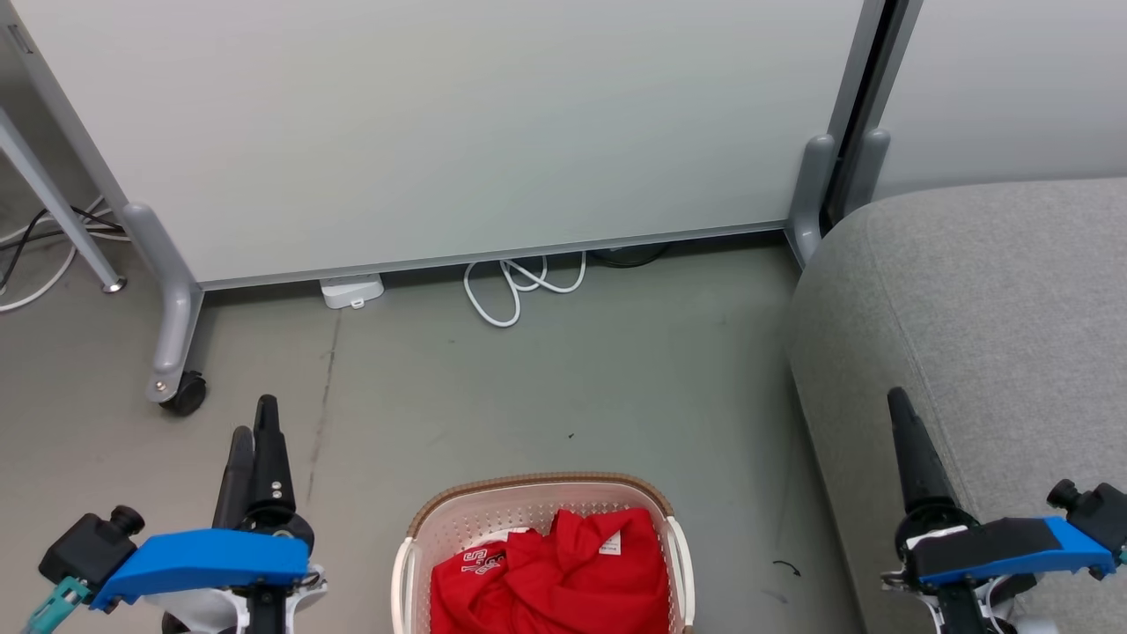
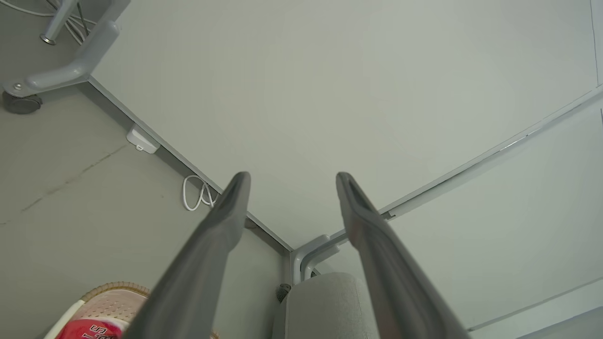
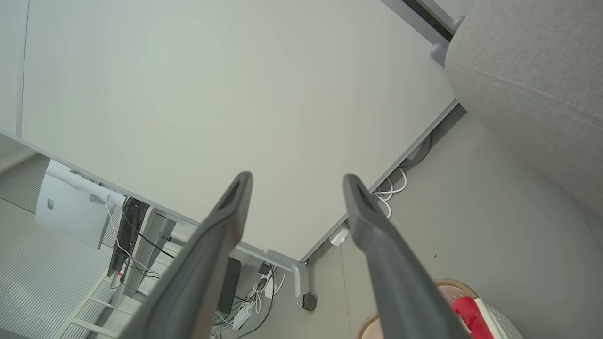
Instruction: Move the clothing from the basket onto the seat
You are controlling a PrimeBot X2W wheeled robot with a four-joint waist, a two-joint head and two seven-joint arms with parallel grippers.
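The left fingers are spread wide and hold nothing, raised over the floor to the left of the basket. The right fingers are just as wide apart and empty, by the edge of the seat. The clothing lies crumpled inside the basket, which stands on the floor near the seat.

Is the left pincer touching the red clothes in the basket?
Apart. In the head view the left pincer stands left of the basket, bare floor between it and the clothing.
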